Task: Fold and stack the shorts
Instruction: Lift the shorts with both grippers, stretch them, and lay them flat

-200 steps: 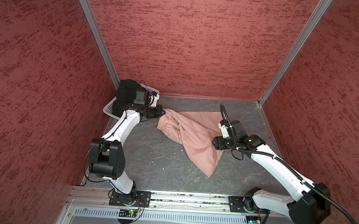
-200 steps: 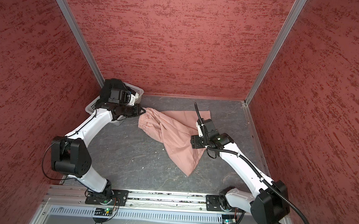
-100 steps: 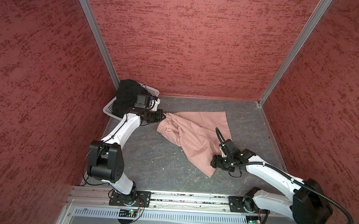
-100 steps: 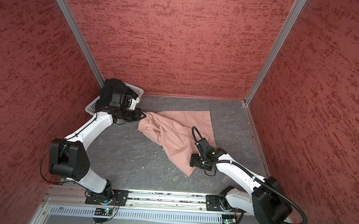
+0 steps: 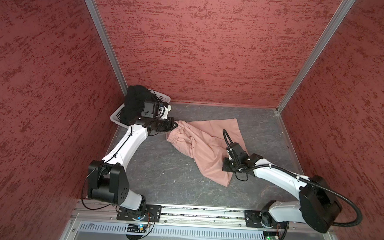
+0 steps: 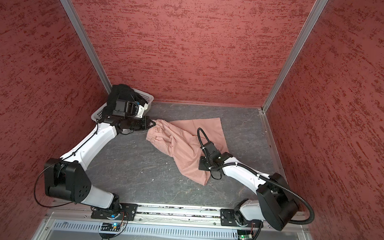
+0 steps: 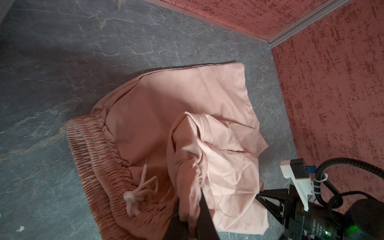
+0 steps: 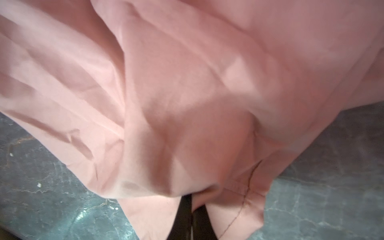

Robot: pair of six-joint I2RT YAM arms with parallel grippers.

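While left tool [image 7: 188,220] grips waist, right tool [image 8: 191,209] seemingly leg, pink shorts [image 5: 204,148] stretch diagonally, waist toward basket [image 5: 164,98]

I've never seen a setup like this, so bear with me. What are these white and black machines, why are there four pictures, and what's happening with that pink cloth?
These are two robot arms mounted at the front of a grey table: the left arm and the right arm. Two pictures come from two cameras overhead that look down on everything. The other two come from a small camera on each arm's wrist and look close up past the claw.

A rumpled pair of pink shorts lies on the table. The left claw is shut on it near the gathered waistband. The right claw is shut on the cloth of one leg. In the back corner, black shorts sit in a white basket.
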